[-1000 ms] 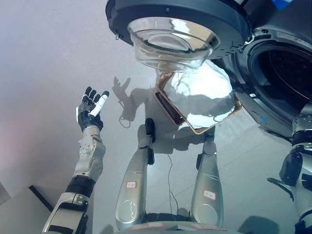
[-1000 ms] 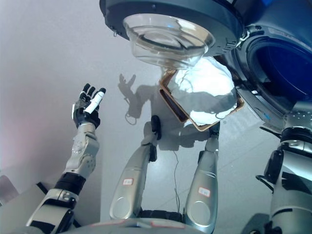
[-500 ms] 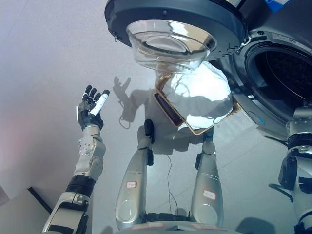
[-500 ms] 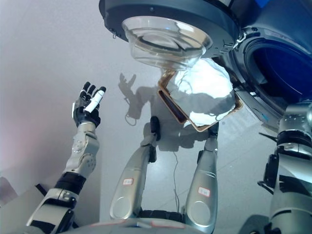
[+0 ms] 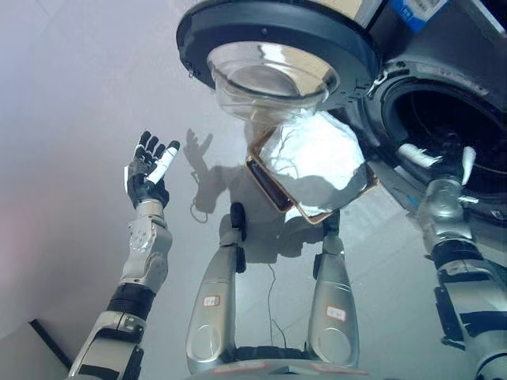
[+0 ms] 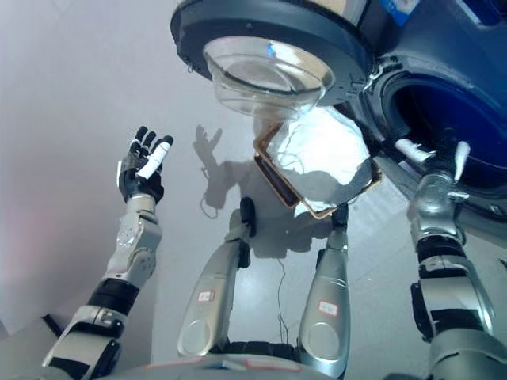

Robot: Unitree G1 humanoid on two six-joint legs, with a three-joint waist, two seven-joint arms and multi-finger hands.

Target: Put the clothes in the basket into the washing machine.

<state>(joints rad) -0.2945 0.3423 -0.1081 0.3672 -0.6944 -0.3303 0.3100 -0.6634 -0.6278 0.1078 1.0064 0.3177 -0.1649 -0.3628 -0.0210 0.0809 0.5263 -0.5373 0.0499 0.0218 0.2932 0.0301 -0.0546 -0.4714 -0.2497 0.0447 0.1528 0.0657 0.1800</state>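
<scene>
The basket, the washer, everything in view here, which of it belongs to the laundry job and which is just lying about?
Belongs to the job:
- basket on the floor
- white clothes in it
- washing machine, its door swung open
- right hand, open, raised before the drum opening
- left hand, open, raised over bare floor

Lying about:
- thin cable on the floor between my legs
- blue item on the washer

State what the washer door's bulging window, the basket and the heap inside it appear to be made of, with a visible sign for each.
Door window: clear glass or plastic; see-through, glossy highlights.
Basket: probably wood or rigid plastic; brown, straight rim.
Heap: white cloth, likely; soft creased folds.
</scene>
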